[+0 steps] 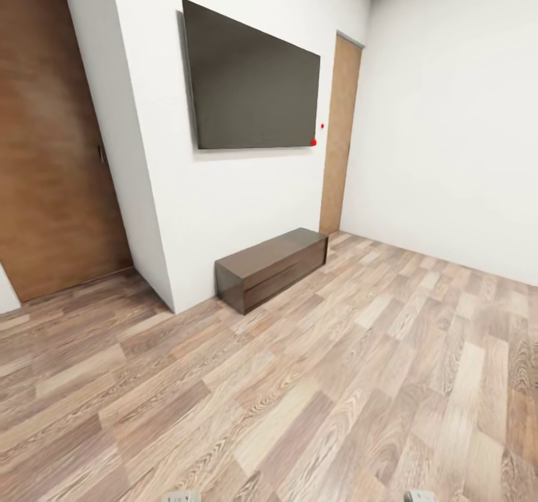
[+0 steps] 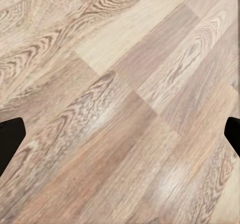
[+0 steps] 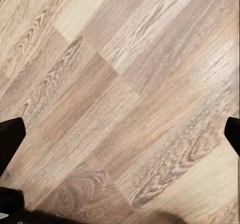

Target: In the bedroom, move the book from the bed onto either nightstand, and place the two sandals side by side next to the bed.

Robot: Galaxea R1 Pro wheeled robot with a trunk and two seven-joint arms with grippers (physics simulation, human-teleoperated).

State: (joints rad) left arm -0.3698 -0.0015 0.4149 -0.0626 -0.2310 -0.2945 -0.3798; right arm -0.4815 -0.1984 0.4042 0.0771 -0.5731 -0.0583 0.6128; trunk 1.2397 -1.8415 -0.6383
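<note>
The book, the bed, the nightstand and the two sandals are out of view. I face a white wall in a room with a brown wood-plank floor (image 1: 336, 382). My left gripper (image 2: 120, 136) hangs over bare planks, its dark fingertips (image 2: 10, 139) wide apart at the picture's edges, nothing between them. My right gripper (image 3: 122, 136) is likewise open over bare floor, with a dark fingertip (image 3: 11, 139) showing at each side.
A large black TV (image 1: 250, 80) hangs on the white wall. Under it a low dark brown bench cabinet (image 1: 273, 267) stands against the wall. A wide wooden door (image 1: 52, 143) is at the left and a narrow one (image 1: 340, 136) further back. Open floor stretches to the right.
</note>
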